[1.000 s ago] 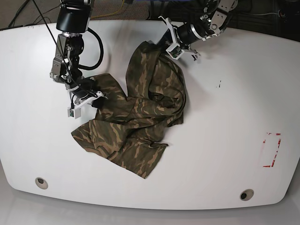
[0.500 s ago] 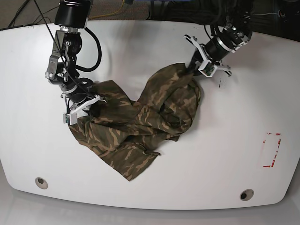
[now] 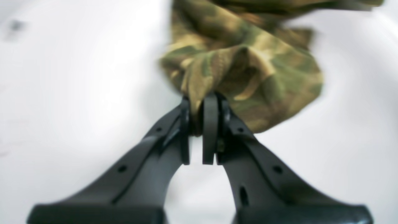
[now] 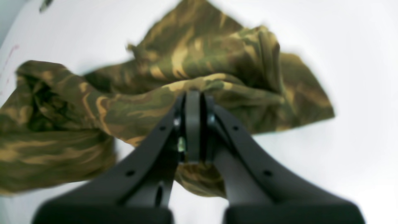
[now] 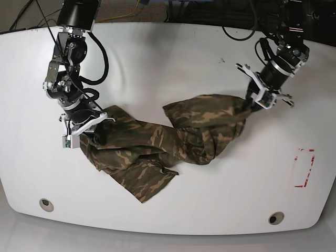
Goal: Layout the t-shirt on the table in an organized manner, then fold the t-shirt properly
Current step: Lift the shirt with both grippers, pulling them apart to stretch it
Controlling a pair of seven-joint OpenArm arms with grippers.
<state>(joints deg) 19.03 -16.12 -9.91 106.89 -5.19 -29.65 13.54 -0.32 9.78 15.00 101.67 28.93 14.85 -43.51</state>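
The camouflage t-shirt (image 5: 168, 142) lies bunched and stretched across the middle of the white table (image 5: 157, 58). My left gripper (image 5: 252, 105) is on the right side of the base view, shut on the shirt's right end; the left wrist view shows cloth (image 3: 242, 71) pinched between its fingers (image 3: 210, 124). At the left side of the base view, my right gripper (image 5: 89, 128) is shut on the shirt's left end, with a fold of fabric (image 4: 186, 71) clamped at its tips (image 4: 192, 102). The shirt sags in twisted folds between both grips.
A red-marked rectangle (image 5: 304, 168) is on the table's right side. Two round grommet holes sit near the front edge, one left (image 5: 46, 202) and one right (image 5: 275, 217). Dark cables and equipment (image 5: 210, 10) lie beyond the far edge.
My left gripper has pulled its end of the shirt to the right and toward the front. The right gripper has shifted slightly left and forward. The shirt is now stretched wider between them.
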